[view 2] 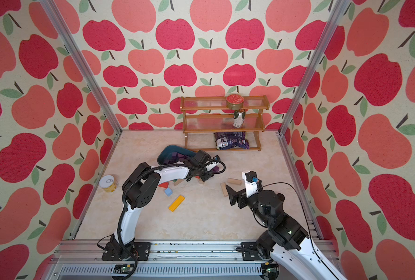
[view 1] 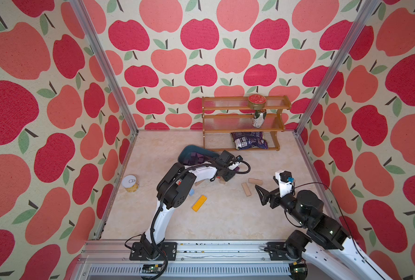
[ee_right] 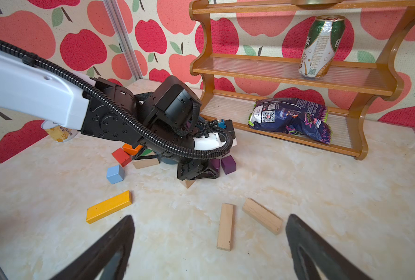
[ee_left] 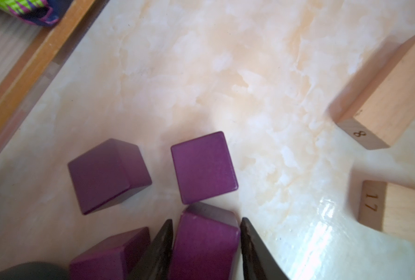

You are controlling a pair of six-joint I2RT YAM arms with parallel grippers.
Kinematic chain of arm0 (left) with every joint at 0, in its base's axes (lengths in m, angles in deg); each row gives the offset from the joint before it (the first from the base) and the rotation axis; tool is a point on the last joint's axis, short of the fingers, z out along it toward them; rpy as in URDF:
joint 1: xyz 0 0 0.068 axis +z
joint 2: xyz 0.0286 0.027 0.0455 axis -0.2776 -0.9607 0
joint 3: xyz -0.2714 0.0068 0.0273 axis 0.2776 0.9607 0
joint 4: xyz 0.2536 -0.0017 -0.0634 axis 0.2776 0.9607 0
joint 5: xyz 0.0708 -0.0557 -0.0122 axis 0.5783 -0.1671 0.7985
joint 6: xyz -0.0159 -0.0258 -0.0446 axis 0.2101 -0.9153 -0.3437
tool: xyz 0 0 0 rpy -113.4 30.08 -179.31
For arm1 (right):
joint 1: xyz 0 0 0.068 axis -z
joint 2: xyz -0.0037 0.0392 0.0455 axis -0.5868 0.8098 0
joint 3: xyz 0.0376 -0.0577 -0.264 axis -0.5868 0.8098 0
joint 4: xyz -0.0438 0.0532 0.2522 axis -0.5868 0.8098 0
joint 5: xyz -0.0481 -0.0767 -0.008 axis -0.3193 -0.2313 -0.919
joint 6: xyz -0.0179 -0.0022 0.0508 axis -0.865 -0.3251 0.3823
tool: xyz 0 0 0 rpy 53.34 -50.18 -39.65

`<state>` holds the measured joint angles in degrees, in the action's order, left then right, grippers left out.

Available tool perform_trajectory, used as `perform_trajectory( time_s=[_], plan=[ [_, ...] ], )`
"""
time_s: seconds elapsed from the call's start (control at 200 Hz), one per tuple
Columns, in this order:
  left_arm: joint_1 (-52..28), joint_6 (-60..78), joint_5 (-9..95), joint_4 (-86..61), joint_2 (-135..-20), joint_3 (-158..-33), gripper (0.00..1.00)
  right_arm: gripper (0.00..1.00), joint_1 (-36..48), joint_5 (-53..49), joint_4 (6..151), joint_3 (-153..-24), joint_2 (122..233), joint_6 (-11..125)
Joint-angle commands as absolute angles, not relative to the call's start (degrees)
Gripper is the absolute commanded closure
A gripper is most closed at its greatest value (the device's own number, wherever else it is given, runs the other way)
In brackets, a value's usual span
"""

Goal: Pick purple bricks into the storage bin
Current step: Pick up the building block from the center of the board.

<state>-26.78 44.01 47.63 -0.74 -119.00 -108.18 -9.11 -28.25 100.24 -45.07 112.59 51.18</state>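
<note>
several purple bricks [view 1: 195, 158] lie in the storage bin [view 1: 189, 147], three wait outside, left gripper [ee_left: 206, 220] clamps a fourth, right gripper [ee_right: 210, 216] spread wide.

both top views overlook table [view 1: 226, 223]; wrist views close.

A brown three-tier rack [view 1: 226, 131] stands at the far wall, right of centre; a red-lidded tin [view 1: 256, 101] sits on its top shelf, an upright can [view 1: 259, 118] on the middle, a dark snack bag [view 1: 249, 141] on the lowest; a pull-tab can [view 1: 130, 183] stands far left; a yellow plank [view 1: 199, 203] lies near centre, a light-blue cube [view 2: 168, 191] just left of it, two tan planks [view 1: 255, 181] to its right.
</note>
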Motion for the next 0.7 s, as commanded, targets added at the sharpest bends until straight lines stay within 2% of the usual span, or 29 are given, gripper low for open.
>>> perform_trajectory(
  time_s=[0.0,0.29,0.54,0.695],
  plan=[
    [-26.5,45.8,46.5,0.1,-121.1,-108.2,0.59,0.01,-9.2,-28.8,101.1,-45.2,112.0,50.7],
    [-26.9,45.4,47.6,-2.7,-119.2,-105.6,0.68,0.01,-9.2,-29.2,100.9,-44.8,112.0,50.5],
    [-27.9,44.1,48.5,-4.0,-117.5,-105.0,0.71,0.01,-9.2,-29.9,101.5,-44.4,112.1,50.3],
    [-28.0,41.6,49.5,-3.4,-115.6,-105.4,0.70,0.01,-9.2,-29.9,102.2,-44.4,111.3,50.3]
  ],
)
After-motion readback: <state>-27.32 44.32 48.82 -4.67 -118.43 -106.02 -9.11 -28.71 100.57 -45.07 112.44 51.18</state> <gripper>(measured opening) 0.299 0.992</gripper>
